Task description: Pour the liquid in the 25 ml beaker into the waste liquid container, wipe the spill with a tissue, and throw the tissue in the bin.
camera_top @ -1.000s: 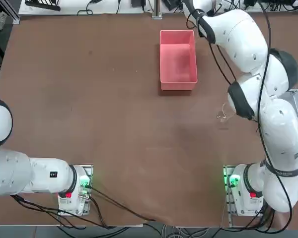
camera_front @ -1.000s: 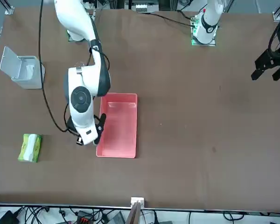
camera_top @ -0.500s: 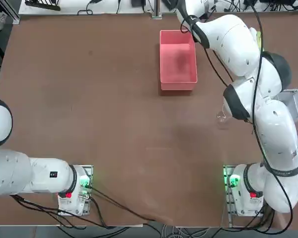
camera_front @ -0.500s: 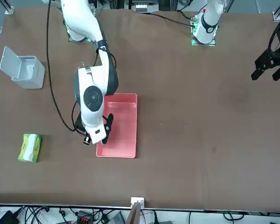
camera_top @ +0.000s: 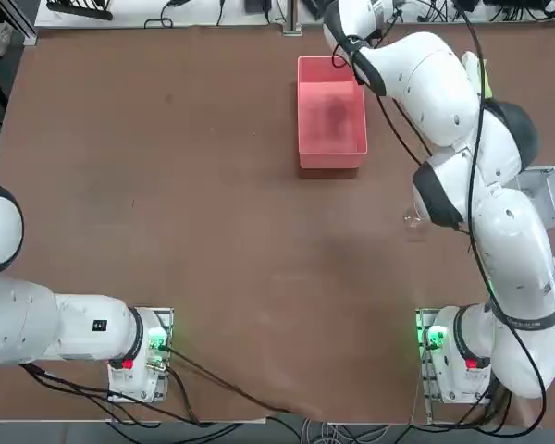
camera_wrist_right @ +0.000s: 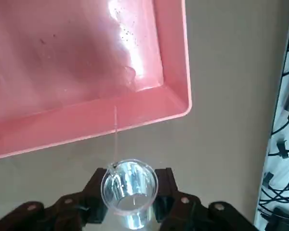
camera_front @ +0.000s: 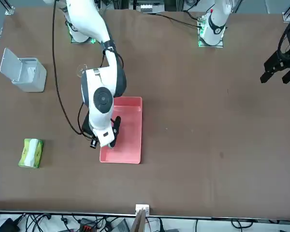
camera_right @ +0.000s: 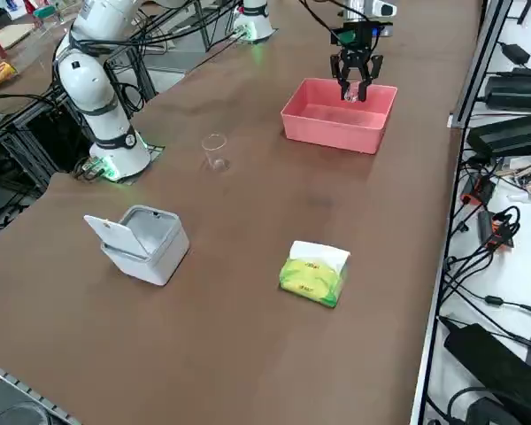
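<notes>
Pouring out the small beaker point(camera_wrist_right: 130, 187), by the look of it: gripping the little clear glass between both fingers of the right gripper point(camera_wrist_right: 131, 198), holding it above the pink tray point(camera_right: 332, 134) in the side view. Seemingly letting a thin, clear thread fall from the lip towards the tray's rim and inner wall; not showing for certain how much is remaining in the glass. Probably needing next to keep the lip aimed inside the rim, tipping gently until empty, then righting the glass before swinging away. Risking drips down the outside or onto the tabletop point(camera_right: 239, 354) by pouring so near the edge. Still needing, after setting the glass down, to be pulling a tissue point(camera_right: 320, 253) from the yellow-green pack point(camera_right: 310, 281), wiping any spill and dropping the paper into the light grey bin point(camera_right: 159, 246).
</notes>
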You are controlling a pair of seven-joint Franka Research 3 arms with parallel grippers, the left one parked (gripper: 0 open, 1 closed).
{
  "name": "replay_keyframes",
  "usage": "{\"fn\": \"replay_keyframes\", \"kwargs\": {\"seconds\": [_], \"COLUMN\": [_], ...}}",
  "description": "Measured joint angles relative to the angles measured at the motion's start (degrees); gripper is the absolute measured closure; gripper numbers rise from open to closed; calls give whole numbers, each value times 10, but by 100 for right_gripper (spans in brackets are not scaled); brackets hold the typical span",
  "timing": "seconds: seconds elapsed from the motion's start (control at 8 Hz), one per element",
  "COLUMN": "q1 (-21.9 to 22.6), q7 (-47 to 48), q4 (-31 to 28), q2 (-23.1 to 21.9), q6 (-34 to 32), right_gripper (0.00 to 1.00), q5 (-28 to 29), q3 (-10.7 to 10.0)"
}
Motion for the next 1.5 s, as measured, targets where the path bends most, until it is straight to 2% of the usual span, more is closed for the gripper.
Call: {"fn": "replay_keyframes", "kwargs": {"seconds": [0.62, 1.5], "q1": [35, 55], "q7": [24, 56], "q4": [1, 2], "q2": [13, 34], "q6": [0, 1], "right_gripper": [52, 52], "q5": [-72, -124], "q3": [0, 0]}}
